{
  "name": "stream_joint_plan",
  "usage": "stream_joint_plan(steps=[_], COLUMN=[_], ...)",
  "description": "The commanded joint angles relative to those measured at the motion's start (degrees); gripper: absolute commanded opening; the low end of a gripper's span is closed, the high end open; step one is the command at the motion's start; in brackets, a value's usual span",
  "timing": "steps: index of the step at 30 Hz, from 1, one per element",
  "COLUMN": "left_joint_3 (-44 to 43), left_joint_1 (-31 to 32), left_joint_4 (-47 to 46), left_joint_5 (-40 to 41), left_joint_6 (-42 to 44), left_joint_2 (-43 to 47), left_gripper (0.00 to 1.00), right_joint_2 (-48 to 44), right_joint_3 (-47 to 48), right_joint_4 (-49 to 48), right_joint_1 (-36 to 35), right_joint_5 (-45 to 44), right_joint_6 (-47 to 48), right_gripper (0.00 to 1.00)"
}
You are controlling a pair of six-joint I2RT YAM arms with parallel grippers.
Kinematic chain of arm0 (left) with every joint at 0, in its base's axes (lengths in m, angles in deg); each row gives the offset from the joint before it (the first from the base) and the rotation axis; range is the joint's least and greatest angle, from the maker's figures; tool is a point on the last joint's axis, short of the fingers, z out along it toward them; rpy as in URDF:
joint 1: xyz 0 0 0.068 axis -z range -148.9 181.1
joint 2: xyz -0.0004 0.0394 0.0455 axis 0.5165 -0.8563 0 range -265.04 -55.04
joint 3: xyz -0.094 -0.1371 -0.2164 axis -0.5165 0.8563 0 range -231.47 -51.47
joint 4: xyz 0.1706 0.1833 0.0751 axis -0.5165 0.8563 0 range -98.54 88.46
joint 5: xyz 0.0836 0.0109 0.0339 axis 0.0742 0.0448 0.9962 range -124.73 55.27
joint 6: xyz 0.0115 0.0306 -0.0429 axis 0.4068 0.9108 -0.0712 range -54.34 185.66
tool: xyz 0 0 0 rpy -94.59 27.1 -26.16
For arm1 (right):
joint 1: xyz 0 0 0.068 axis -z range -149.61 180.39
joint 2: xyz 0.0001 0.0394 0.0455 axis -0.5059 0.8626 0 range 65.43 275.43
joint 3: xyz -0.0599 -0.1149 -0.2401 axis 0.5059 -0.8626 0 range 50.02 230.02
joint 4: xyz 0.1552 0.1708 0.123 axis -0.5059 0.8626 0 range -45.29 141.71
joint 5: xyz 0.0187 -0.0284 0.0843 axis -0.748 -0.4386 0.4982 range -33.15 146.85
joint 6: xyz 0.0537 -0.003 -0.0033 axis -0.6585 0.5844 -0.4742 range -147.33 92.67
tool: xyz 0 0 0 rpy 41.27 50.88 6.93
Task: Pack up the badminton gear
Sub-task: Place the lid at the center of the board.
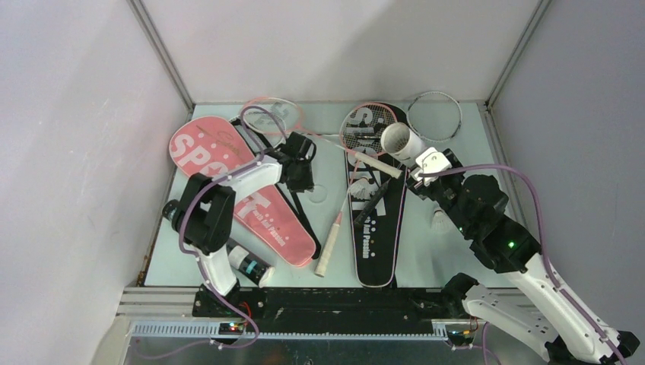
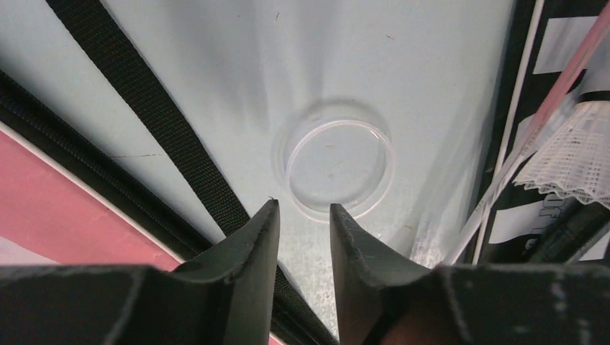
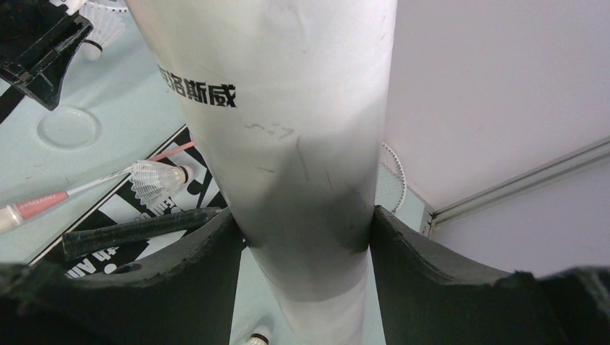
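My right gripper (image 3: 306, 214) is shut on a white shuttle tube (image 3: 288, 129), held tilted over the black SPORT cover (image 1: 376, 220) with its open mouth (image 1: 397, 139) facing up. My left gripper (image 2: 303, 208) stands open just above the table, nothing between its fingers; a clear round lid (image 2: 339, 167) lies flat right beyond its tips. A racket with a white grip (image 1: 328, 251) lies across the black cover. A shuttlecock (image 3: 155, 181) rests on that cover. The pink SPORT cover (image 1: 228, 186) lies left, under my left arm.
A pink racket head (image 1: 270, 114) and a white one (image 1: 433, 115) lie at the back wall. A black tube (image 1: 247, 262) sits by the left arm's base. Another shuttlecock (image 1: 440, 220) lies right of the black cover. A black strap (image 2: 165, 122) runs beside the left fingers.
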Motion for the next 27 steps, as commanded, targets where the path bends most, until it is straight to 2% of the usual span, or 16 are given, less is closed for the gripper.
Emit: stream_joint_plan(steps=[1, 8, 12, 15, 18, 21, 27], left_joint_3=[1.4, 2.0, 0.1, -0.3, 1.5, 3.9, 6.3], left_joint_1=[0.0, 4.9, 10.7, 13.1, 16.1, 22.1, 32.4], left_joint_4=[-3.9, -12.2, -16.9, -21.9, -31.1, -38.8, -53.8], left_joint_5=[-1.7, -10.1, -10.0, -12.1, -7.2, -0.9, 10.3], left_joint_6=[-0.7, -3.6, 0.5, -1.0, -1.8, 0.1, 4.3], left_joint_2=[6.6, 13.0, 12.1, 10.4, 10.4, 9.4, 3.9], left_gripper=[0.40, 0.49, 0.55, 0.55, 0.56, 0.60, 0.65], right_joint_2=[-1.7, -3.5, -5.0, -6.6, -8.5, -9.4, -10.3], right_joint_3=[1.6, 1.6, 1.6, 1.6, 1.6, 2.4, 5.3], right_joint_4=[-3.4, -4.4, -5.8, -9.6, -14.1, -17.8, -19.0], right_joint_1=[0.3, 0.3, 0.3, 0.3, 0.3, 0.3, 0.3], right_joint_5=[-0.7, 0.3, -0.6, -3.3, -6.0, -7.8, -8.4], right_joint_6=[-0.5, -3.4, -4.4, -4.9, -5.1, -5.1, -5.2], right_gripper=[0.52, 0.53, 0.53, 0.53, 0.53, 0.53, 0.53])
